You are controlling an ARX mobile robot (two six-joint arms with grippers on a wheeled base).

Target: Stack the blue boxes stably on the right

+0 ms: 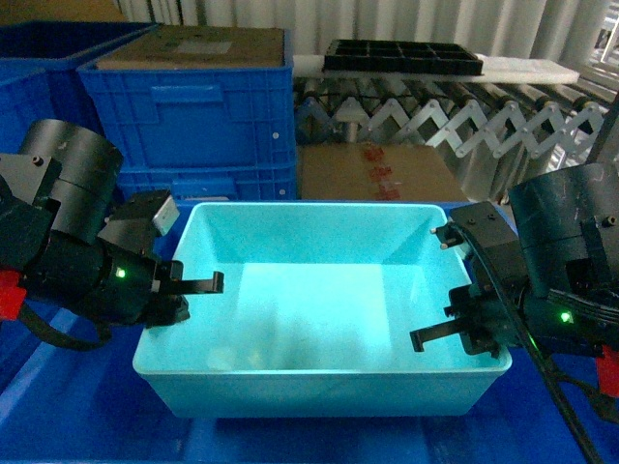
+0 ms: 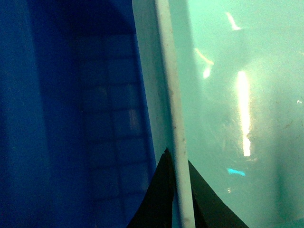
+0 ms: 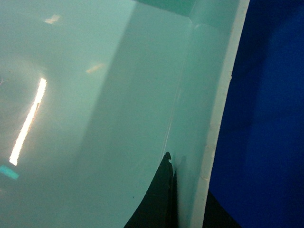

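Both hands, left hand (image 1: 198, 286) and right hand (image 1: 435, 338), clamp the turquoise tub (image 1: 319, 387) rims, outer fingers partly visible.

The turquoise tub (image 1: 319, 319) lies open above, its inside free for reaching, while stacked dark-blue ribbed crates (image 1: 193, 106) and a cardboard box (image 1: 377, 172) crowd close behind it.

text: none legible | cardboard box (image 1: 375, 172): red marks, unreadable
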